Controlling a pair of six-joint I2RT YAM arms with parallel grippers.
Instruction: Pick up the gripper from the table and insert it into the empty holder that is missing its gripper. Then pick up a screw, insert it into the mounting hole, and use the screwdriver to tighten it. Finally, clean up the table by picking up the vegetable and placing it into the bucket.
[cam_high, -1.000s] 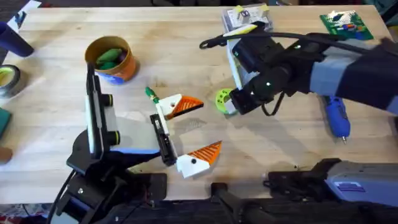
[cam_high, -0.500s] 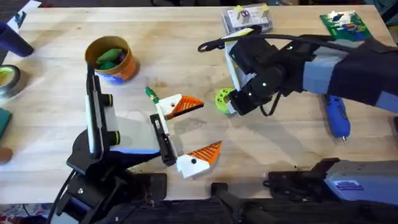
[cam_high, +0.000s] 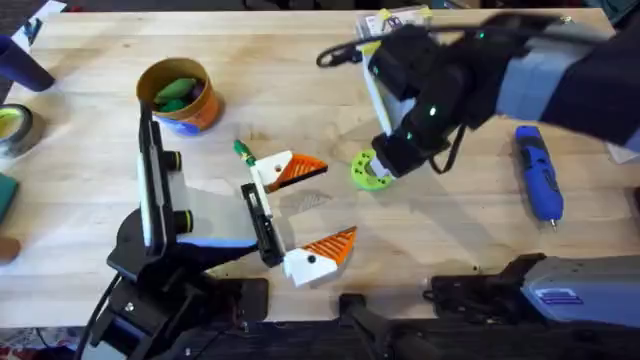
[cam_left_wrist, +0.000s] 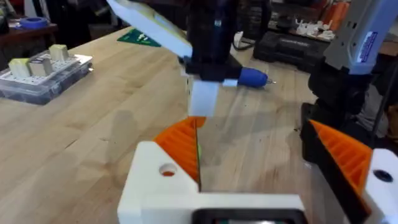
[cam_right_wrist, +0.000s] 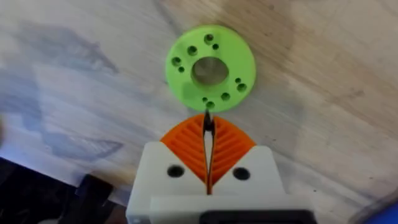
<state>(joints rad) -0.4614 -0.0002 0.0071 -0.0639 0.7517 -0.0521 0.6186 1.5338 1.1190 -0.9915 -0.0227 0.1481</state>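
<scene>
The gripper (cam_high: 285, 170), a white block with an orange ribbed triangular finger pointing right, is held above the table's middle, sitting at the far end of a black holder (cam_high: 262, 222). A second white-and-orange finger (cam_high: 320, 254) is sitting at the holder's near end. The screwdriver (cam_high: 538, 183), blue and pen-shaped, is lying flat at the right side with its thin metal tip pointing toward the near edge. The bucket (cam_high: 178, 93), orange with a blue band and yellow rim, is standing upright at the far left, holding a green vegetable (cam_high: 174, 92).
</scene>
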